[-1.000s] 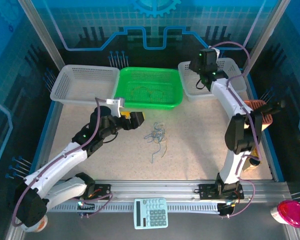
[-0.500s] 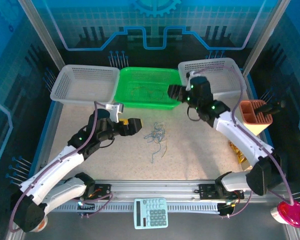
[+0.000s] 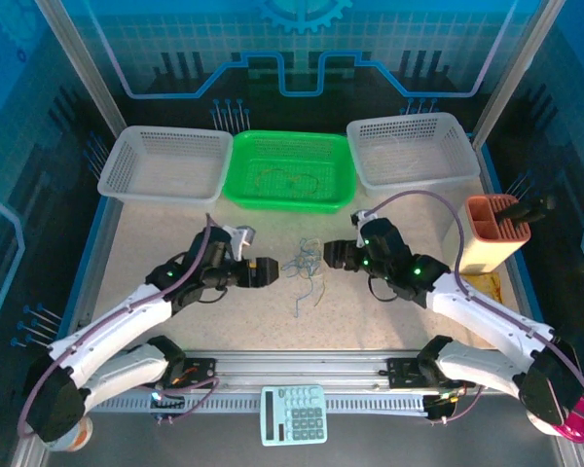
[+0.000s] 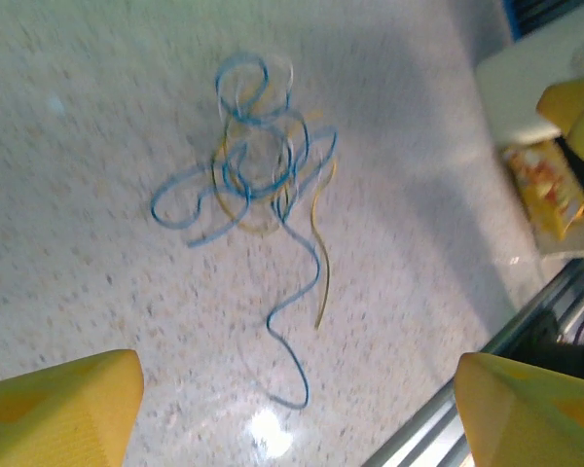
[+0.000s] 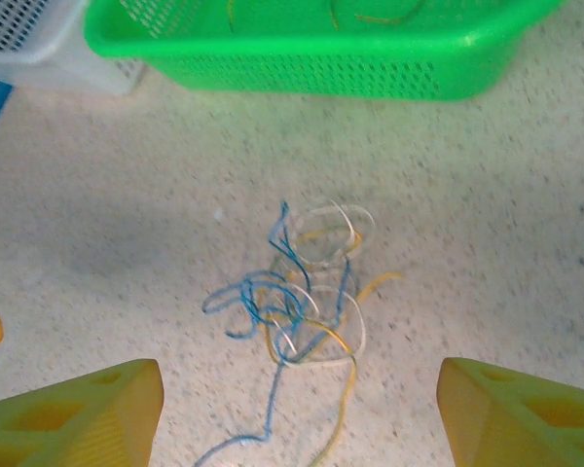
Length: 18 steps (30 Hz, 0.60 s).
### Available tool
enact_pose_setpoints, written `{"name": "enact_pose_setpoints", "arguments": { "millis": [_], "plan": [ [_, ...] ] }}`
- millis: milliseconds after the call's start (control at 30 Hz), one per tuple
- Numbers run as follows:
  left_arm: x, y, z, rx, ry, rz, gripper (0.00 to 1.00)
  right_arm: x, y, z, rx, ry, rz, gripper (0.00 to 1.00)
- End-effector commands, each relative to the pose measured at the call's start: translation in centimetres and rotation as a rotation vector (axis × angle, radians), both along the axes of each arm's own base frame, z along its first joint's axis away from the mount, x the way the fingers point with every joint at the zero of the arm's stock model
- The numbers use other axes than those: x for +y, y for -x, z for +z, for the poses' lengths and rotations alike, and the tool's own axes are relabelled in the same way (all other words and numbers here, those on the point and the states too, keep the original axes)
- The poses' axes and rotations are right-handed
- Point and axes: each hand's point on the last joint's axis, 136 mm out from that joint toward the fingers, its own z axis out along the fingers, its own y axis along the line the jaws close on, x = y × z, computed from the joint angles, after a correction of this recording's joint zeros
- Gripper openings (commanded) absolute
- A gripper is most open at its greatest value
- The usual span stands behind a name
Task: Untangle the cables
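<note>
The cables [image 3: 305, 268] lie tangled between the left gripper [image 3: 268, 272] at their nine o'clock and the right gripper [image 3: 330, 255] at three, both spread wide, empty

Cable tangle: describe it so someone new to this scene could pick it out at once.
Find the green basket at the far edge of the table. Just in front of it, between the left gripper and right gripper, lies the tangle: thin blue, yellow and whitish wires knotted into one small heap. Unlike the loose wires inside the basket, it sits on the bare tabletop.
</note>
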Motion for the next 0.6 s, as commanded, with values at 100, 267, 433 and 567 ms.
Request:
{"name": "enact_pose_setpoints", "arguments": {
  "millis": [100,267,433,567],
  "plan": [
    [-0.7,1.3,-4.0,0.014,-0.150,-0.044,0.77,-2.2,1.3,-1.2,0.006,-0.006,-0.094,0.75],
    [-2.7,1.6,-5.2,0.012,-0.189,-0.094,0.75,-3.5,1.5,-1.0,-0.018,0.012,-0.132,0.76],
    [-4.7,1.9,-6.9,0.019,-0.247,-0.144,0.72,-3.9,1.5,-1.3,-0.010,0.026,-0.139,0.76],
    [-5.7,2.0,-8.2,0.026,-0.305,-0.159,0.67,-3.9,1.6,-1.8,0.001,0.024,-0.135,0.77]
  ]
}}
